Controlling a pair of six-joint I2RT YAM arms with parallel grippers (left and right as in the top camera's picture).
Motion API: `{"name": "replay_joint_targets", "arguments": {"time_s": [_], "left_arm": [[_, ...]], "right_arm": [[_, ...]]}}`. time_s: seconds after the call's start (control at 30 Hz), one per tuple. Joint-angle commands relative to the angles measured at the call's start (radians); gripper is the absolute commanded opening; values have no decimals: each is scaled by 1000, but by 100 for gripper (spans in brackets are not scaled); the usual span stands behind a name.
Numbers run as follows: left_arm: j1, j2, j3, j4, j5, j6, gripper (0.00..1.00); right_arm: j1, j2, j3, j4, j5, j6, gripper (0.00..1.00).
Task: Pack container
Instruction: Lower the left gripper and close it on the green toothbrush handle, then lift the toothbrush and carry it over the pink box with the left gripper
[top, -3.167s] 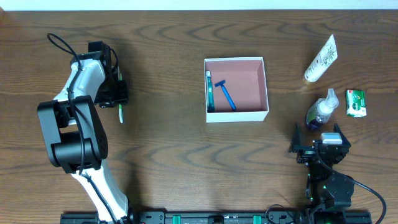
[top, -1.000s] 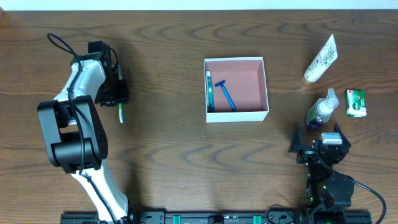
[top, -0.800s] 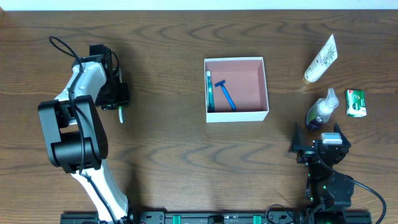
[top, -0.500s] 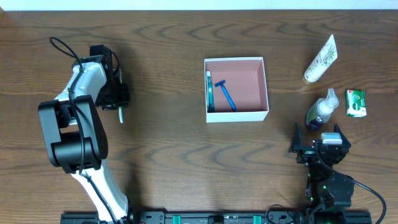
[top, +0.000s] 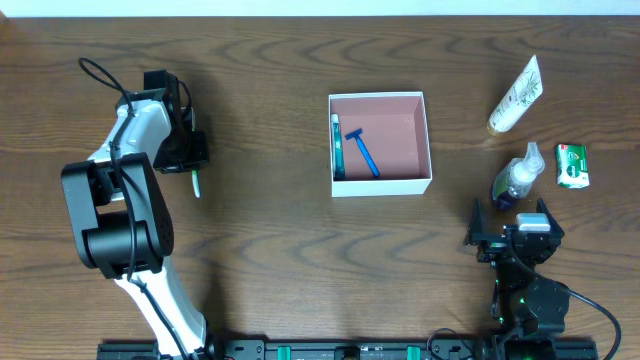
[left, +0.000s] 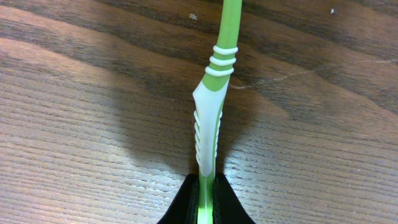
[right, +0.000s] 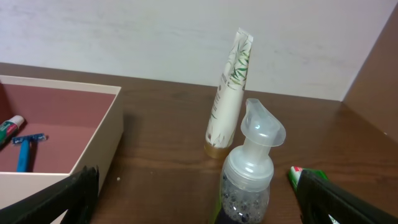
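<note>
Container (top: 382, 185), a square shallow box with white walls and a dusty pink inside, sat lidless near the middle of the dark wooden worktop (top: 270, 250). Inside it, against its left wall, lay a small green-and-white tube (top: 337, 145), with a blue razor (top: 364, 152) just beside that. Well to the left of the container, the left fingers (left: 183, 211) were closed on the handle of a green-and-white toothbrush (left: 210, 134) lying flat on the wood. To the right of the container were a cream tube (top: 515, 95), a pump bottle (top: 517, 176) and a green packet (top: 572, 165), none yet packed. To the container's lower right, the right fingers (right: 62, 202) were spread wide and held nothing. The step in hand appeared to be picking up the toothbrush: the grip looked made, the lift not yet begun. The next move would likely call for raising it clear, carrying it rightward over the container and lining it up with a wall so it drops in flat.
</note>
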Motion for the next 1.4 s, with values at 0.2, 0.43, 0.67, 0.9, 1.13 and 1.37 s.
{"name": "replay_joint_targets", "arguments": {"time_s": [0.2,0.43,0.67,0.9,1.13,1.37], "left_arm": [[5,10,23,-2,2,6,6],[-2,-82,130,-37,32,-10,6],[-113,-240,263,-44,104,-124,6],[-428,-313,305,54,96,-264,6],[-654,-248,304,96,-36,-430,6],[-739,-132,304,93,-32,-506,6]], "right_arm": [[7,-6,-2,-4,-3,-13,99],[7,-6,-2,-4,-3,-13,99],[7,-6,-2,-4,-3,-13,99],[7,-6,-2,-4,-3,-13,99],[7,-6,-2,-4,-4,-13,99],[7,-6,-2,-4,-4,-13,99]]}}
